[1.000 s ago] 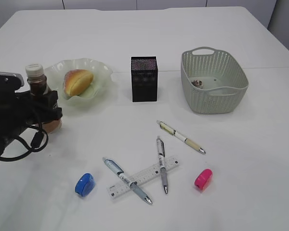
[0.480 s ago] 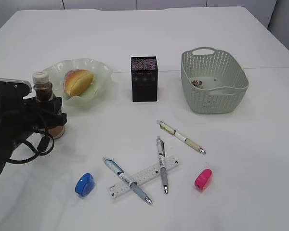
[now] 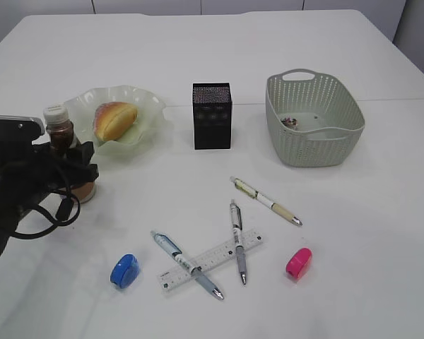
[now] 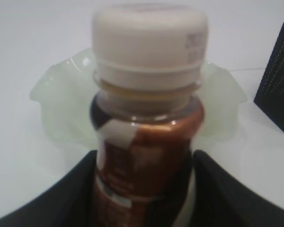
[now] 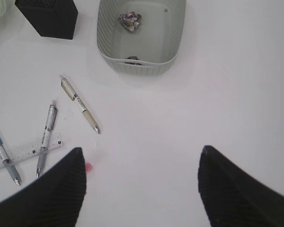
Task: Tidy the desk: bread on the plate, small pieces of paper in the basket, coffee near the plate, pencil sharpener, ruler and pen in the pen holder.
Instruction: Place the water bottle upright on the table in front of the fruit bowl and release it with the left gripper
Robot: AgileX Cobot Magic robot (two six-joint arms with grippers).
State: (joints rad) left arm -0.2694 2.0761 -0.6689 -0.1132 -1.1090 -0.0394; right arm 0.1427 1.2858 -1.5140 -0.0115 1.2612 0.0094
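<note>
Left fingers are opening on both sides of the coffee bottle, releasing its middle; the left gripper reaches in low from the 9 o'clock edge of the worktop, arm near horizontal, cable looped beneath. Right fingers are spread wide apart, holding nothing, pointing down at bare worktop.

Bottle: upright, clear plastic, brown contents, white screw cap, partly peeled label. It stands just beside the plate, at the plate's 7 o'clock; whether its base touches the worktop cannot be told.

Plate: pale green, translucent, wavy rim, carrying a glossy golden bread roll. Pen holder: black, square, perforated. Basket: grey-green woven-pattern plastic, containing crumpled paper.

Three pens and a clear ruler lie at 6 o'clock; one pen crosses the ruler at each end. Blue sharpener and pink sharpener flank them.
</note>
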